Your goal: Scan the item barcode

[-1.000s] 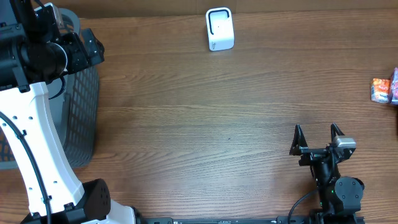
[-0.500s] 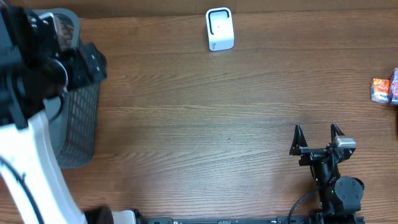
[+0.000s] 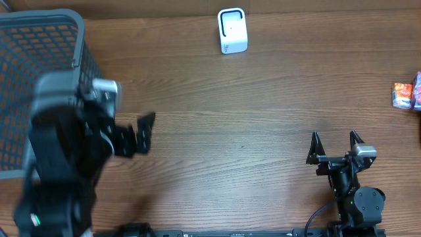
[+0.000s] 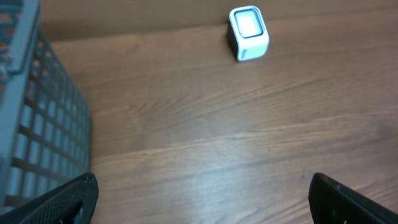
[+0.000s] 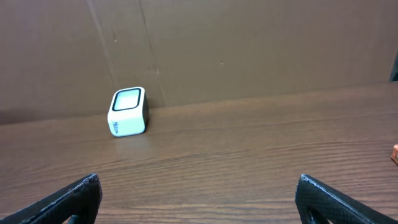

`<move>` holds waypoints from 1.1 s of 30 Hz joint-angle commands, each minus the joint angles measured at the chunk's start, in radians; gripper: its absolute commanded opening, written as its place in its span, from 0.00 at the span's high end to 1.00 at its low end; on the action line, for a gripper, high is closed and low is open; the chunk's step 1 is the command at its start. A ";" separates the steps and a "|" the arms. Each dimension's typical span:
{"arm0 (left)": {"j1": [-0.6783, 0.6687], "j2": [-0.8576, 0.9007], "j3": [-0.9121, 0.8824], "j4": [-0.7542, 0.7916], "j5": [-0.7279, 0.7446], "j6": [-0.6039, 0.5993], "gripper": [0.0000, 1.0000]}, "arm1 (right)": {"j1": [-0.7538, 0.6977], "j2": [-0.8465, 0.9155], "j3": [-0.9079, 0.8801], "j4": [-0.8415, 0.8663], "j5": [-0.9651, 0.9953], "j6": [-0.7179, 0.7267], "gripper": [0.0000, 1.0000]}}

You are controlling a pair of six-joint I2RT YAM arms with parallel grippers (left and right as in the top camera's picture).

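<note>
- Overhead view first: finds the small colourful packet [image 3: 402, 94] at the right edge of the tabletop [image 3: 230, 131], partly cut off by the frame and well apart from both pincers.
- Places the white scanner [image 3: 232, 31] at the far edge, about midway across, pale window tilted upward, well apart from the packet.
- Shows the right pincer [image 3: 335, 139] near and to the right, spread wide and holding nothing, with only bare wood between its tips in the right wrist view.
- Shows the left pincer [image 3: 143, 133] blurred, just beside the grey mesh basket [image 3: 46, 16] on the left, likewise wide and empty.
- Looks like the very start of the job: no pick-up made, scan not yet begun.
- Could miss the grasp outright, with the packet so far out to the right and barely a sliver of it visible from the right wrist.
- Could crumple or drop the packet if pinched at a corner, judging by its soft, wrapper-like look.
- Cannot tell which face carries the barcode, so could present the wrong side to the window and get no read.
- Could knock the scanner over or turn it by coming in too low.
- Could clip the basket rim with the left arm, given how close they sit.
</note>
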 commanded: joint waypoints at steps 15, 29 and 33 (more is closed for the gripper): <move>-0.005 -0.710 -0.678 0.264 0.030 0.051 0.00 | 0.005 -0.012 -0.011 0.006 0.005 -0.007 0.00; -0.009 -0.879 -1.142 0.962 -0.079 -0.136 0.00 | 0.005 -0.012 -0.011 0.006 0.005 -0.007 0.00; -0.009 -0.879 -1.220 1.064 -0.197 -0.282 0.00 | 0.005 -0.012 -0.011 0.006 0.005 -0.007 0.00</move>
